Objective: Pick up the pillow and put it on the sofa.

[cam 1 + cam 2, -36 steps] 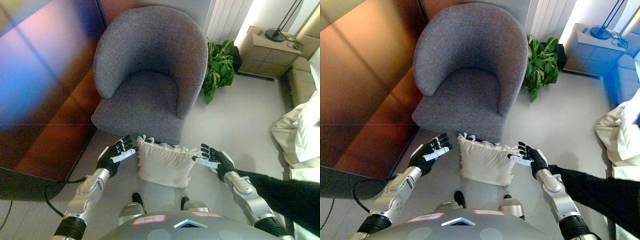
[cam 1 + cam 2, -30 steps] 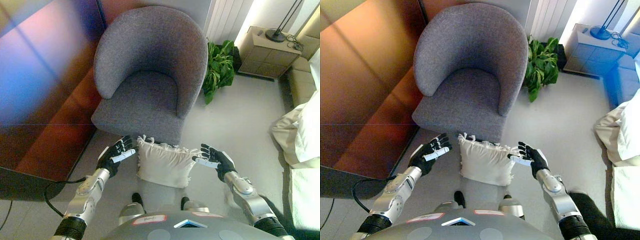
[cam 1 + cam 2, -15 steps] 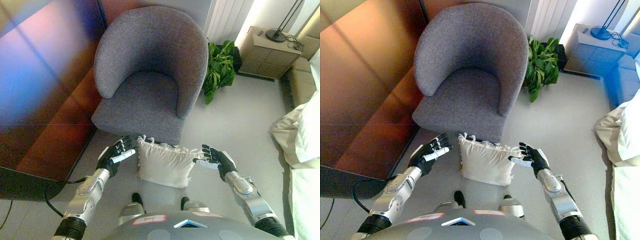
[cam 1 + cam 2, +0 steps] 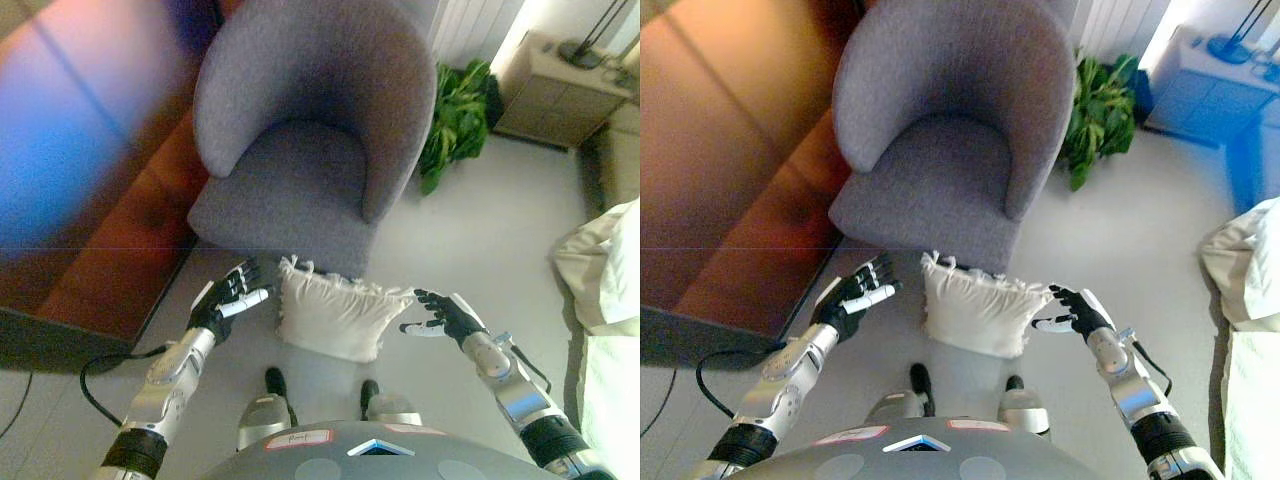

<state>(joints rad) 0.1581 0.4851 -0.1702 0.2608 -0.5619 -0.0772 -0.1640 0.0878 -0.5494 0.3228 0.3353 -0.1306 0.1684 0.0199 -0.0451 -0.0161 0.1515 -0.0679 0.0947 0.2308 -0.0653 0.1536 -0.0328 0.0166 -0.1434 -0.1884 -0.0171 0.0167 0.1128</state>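
A cream pillow (image 4: 335, 314) with fringed corners lies on the grey floor just in front of the grey armchair (image 4: 300, 150). My left hand (image 4: 228, 299) hovers open a little to the pillow's left, fingers spread, not touching it. My right hand (image 4: 445, 316) is open at the pillow's right edge, fingertips close to its corner. Both hands flank the pillow at about its height. The armchair's seat holds nothing.
A wooden panel (image 4: 90, 170) runs along the left. A green potted plant (image 4: 458, 115) stands right of the armchair, with a beige cabinet (image 4: 560, 95) behind it. White bedding (image 4: 610, 270) shows at the right edge. Grey floor (image 4: 480, 240) stretches out to the right.
The camera has tipped down and forward, so the scene shifted. My right hand has dropped lower and sits closer to the pillow's right corner. A dark-sleeved arm at the lower right has gone from view.
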